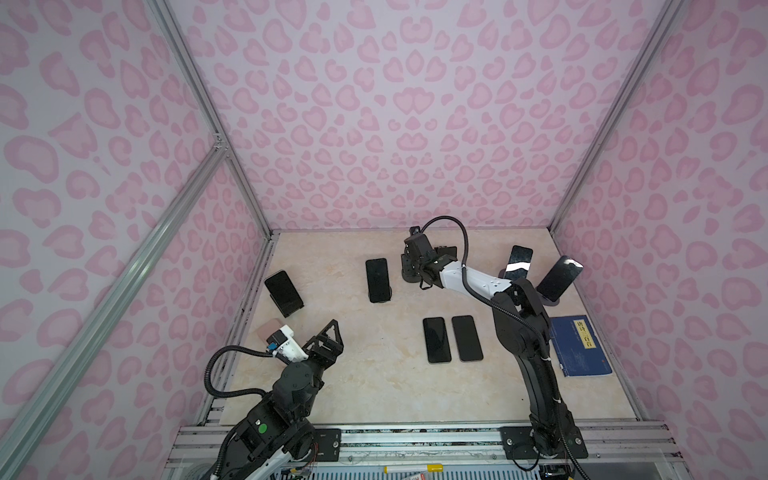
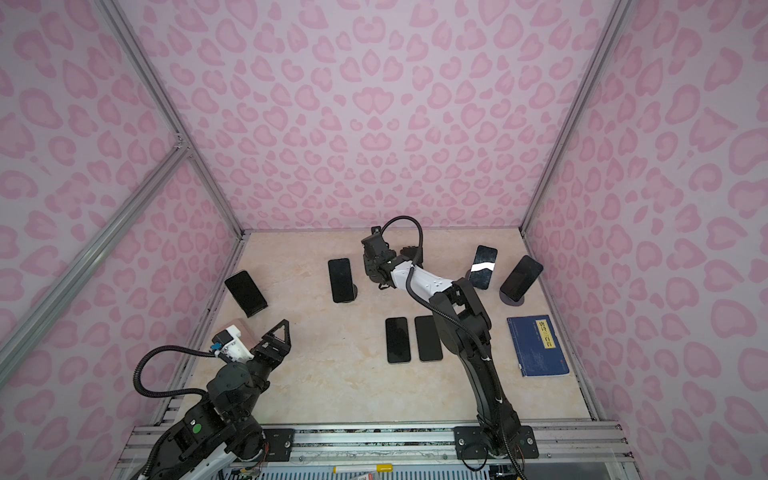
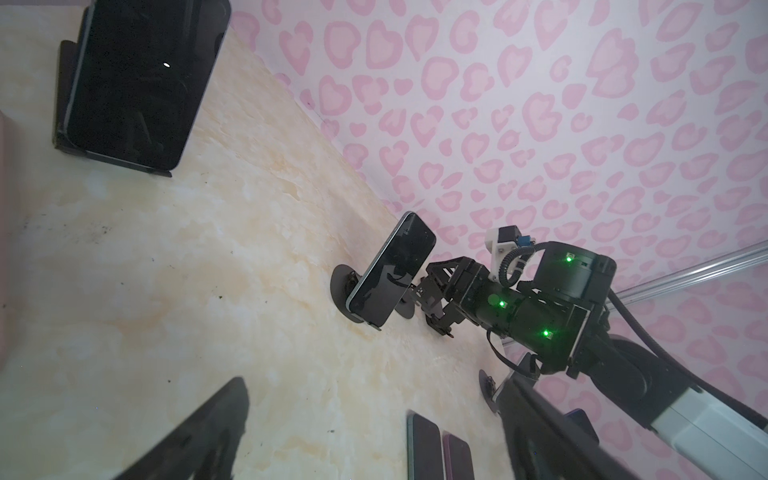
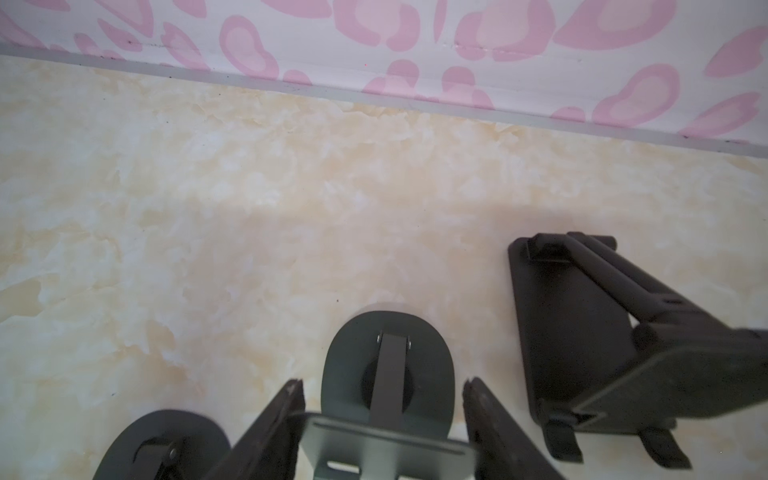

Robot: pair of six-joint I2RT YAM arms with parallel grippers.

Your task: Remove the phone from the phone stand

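Nearest the camera, the black left gripper [image 1: 332, 330] hangs over the front-left of the cream marble-patterned tabletop [image 1: 374, 395], its fingers spread wide with nothing between them. Near the back wall, the black right gripper [image 4: 383, 384] has its fingers pressed against both side edges of the plate of a grey round-based phone stand [image 4: 345, 374]. Only the plate's slotted back shows, and it carries no phone. An empty black folding stand [image 4: 582, 332] sits just beside it.

In both top views, a black middle phone [image 1: 378, 280] leans on its stand just left of that gripper. A black left-wall phone [image 1: 284, 293] and two black right-side phones [image 1: 519, 264] [image 1: 559, 278] lean on stands too. Two black flat-lying phones [image 1: 436, 340] [image 1: 467, 338] rest side by side mid-table, and a blue hardcover book [image 1: 579, 345] lies by the right wall.
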